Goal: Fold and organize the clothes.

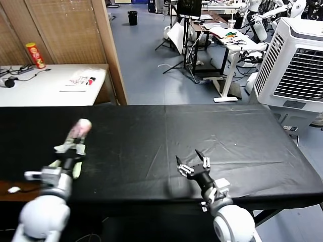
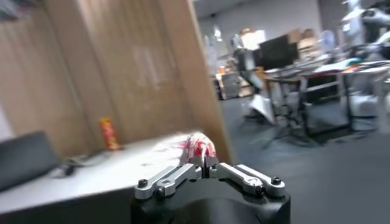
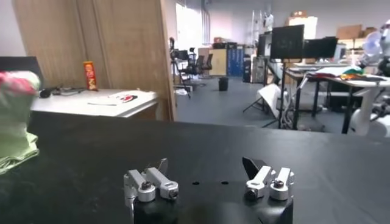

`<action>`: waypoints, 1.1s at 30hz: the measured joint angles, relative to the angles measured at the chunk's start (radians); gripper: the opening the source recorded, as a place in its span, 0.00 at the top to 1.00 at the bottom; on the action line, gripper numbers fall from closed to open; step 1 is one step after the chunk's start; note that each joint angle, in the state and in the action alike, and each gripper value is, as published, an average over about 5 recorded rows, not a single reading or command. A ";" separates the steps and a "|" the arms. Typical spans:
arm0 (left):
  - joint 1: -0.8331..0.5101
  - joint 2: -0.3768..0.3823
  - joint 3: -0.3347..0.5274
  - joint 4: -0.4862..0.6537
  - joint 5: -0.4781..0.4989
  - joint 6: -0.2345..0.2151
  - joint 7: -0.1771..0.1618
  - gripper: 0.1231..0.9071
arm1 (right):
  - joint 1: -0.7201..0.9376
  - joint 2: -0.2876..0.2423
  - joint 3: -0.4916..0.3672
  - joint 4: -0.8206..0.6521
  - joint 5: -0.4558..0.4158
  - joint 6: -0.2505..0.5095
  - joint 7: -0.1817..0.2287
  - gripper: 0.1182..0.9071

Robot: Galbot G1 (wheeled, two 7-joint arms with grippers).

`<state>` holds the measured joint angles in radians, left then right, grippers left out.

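From the head camera, the shirt [image 1: 75, 138] is a bunched, upright roll of pale green fabric with a pink-red patch at its top, over the left part of the black table [image 1: 227, 146]. The left gripper [image 1: 72, 151] is clamped on its upper part. The right gripper [image 1: 193, 164] hovers near the table's front edge, its fingers spread wide with nothing between them.

In the left wrist view, the left gripper [image 2: 206, 165] has its fingers drawn together on a crumpled red-and-white tip of the shirt [image 2: 199, 149].

In the right wrist view, the right gripper [image 3: 207, 176] gapes empty above the table [image 3: 201, 152]; the shirt [image 3: 15, 119] hangs well apart, green folds below a pinkish top.
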<state>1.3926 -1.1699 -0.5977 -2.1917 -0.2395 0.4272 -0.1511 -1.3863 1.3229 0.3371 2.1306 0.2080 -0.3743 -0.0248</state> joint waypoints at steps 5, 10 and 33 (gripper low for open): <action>-0.027 -0.098 0.158 0.025 0.046 -0.007 -0.003 0.97 | -0.033 -0.016 0.040 0.014 0.031 -0.006 -0.003 0.14; -0.028 -0.203 0.269 0.052 0.134 -0.032 0.044 0.80 | -0.034 -0.030 0.042 0.020 0.052 -0.025 -0.006 0.14; 0.065 -0.233 0.201 0.006 0.146 -0.125 0.077 0.14 | 0.259 0.081 -0.224 -0.273 0.283 -0.160 0.059 0.19</action>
<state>1.4571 -1.4027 -0.3963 -2.1858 -0.0937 0.3022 -0.0737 -1.1274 1.4041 0.1128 1.8572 0.4913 -0.5344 0.0346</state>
